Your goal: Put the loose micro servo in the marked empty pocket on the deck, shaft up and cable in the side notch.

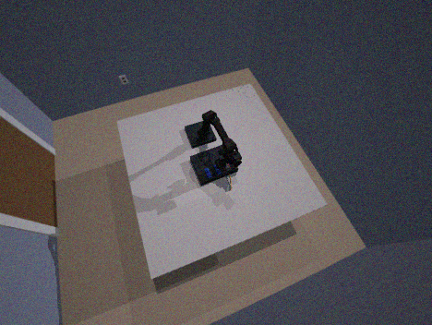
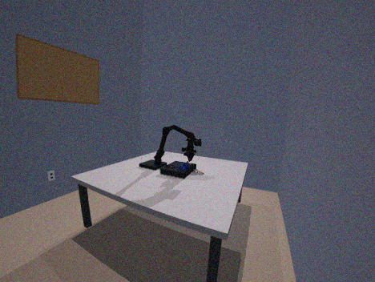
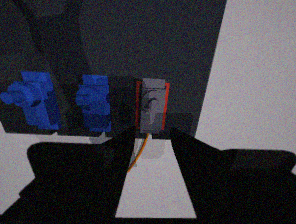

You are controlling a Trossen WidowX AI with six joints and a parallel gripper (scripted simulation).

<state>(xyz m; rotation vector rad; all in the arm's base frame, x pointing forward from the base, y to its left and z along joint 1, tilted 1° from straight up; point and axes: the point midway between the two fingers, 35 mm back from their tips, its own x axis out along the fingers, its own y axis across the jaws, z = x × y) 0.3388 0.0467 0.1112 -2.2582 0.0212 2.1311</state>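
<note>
While fingers stand released | grey servo (image 3: 152, 106) in red-edged pocket (image 3: 138, 107) | deck (image 3: 165, 45) edge beside

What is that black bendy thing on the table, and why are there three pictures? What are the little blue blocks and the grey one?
The black thing is a robot arm standing on a white table. Three cameras see it: one from above, one from across the room, one riding on the arm's wrist, looking down past its two dark fingers. Those make the gripper, its pinching hand. On the table lies a dark deck with pockets. Two blue servos, which are small motors, sit in it. The grey servo sits in the red-edged pocket, its orange cable trailing out toward the camera. The fingers stand apart, holding nothing.
</note>
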